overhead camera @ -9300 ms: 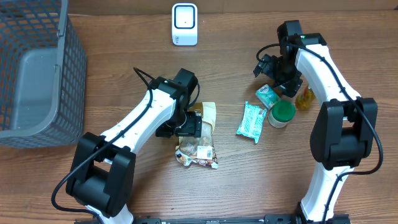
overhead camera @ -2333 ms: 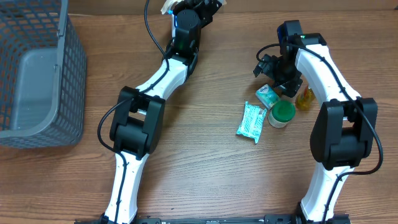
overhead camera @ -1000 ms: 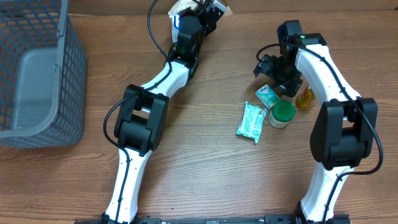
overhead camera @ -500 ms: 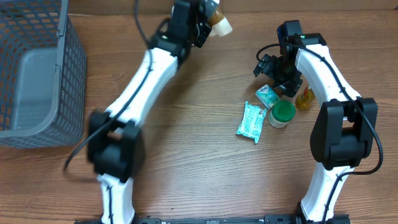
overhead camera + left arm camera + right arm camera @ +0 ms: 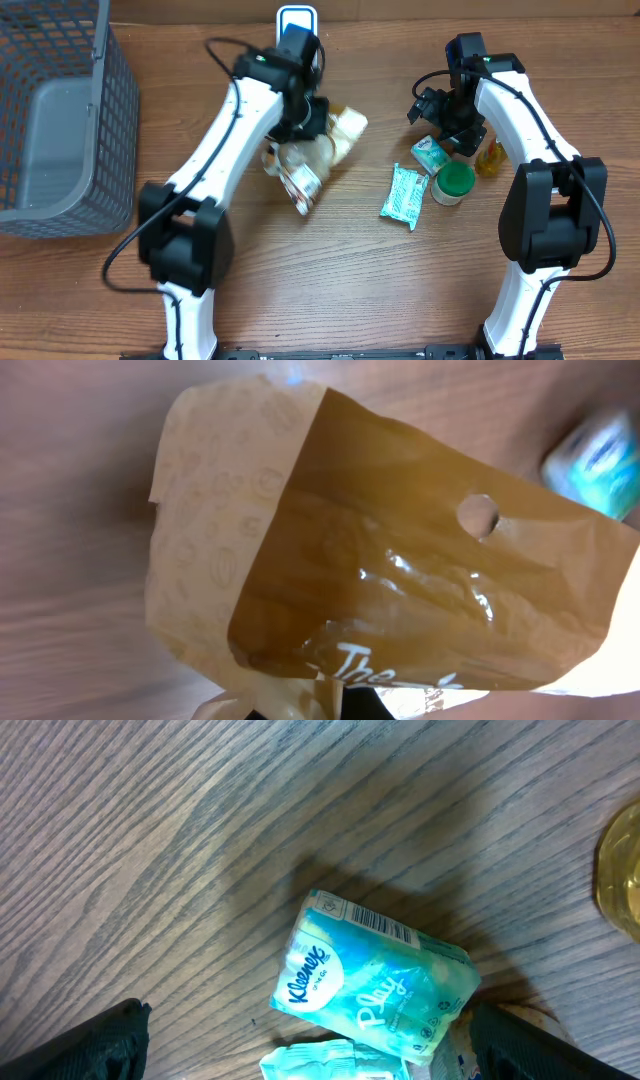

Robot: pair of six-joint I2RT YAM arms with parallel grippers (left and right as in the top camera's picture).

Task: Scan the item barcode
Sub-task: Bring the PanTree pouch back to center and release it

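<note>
Surface (image 5: 300,285): wood grain, carrying everything you see but the snack bag, which is held in the air.
Basket (image 5: 112,95): grey mesh, upper left of the overhead frame.
Snack bag (image 5: 303,168): your task item, tan and brown with a clear window, upper centre, just below the scanner. In the left wrist frame (image 5: 400,590) you can read white script "The", with the rest cut off at the bottom edge.
Left claw (image 5: 308,118): clenched on the snack bag.
Right claw (image 5: 447,118): released, jaws wide, above the tissue pack at upper right.
Scanner (image 5: 296,19): white, top centre, partly behind your left arm.
Tissue pack (image 5: 370,985): teal, reads "Kleenex" and "Play", with a barcode along its upper edge.
</note>
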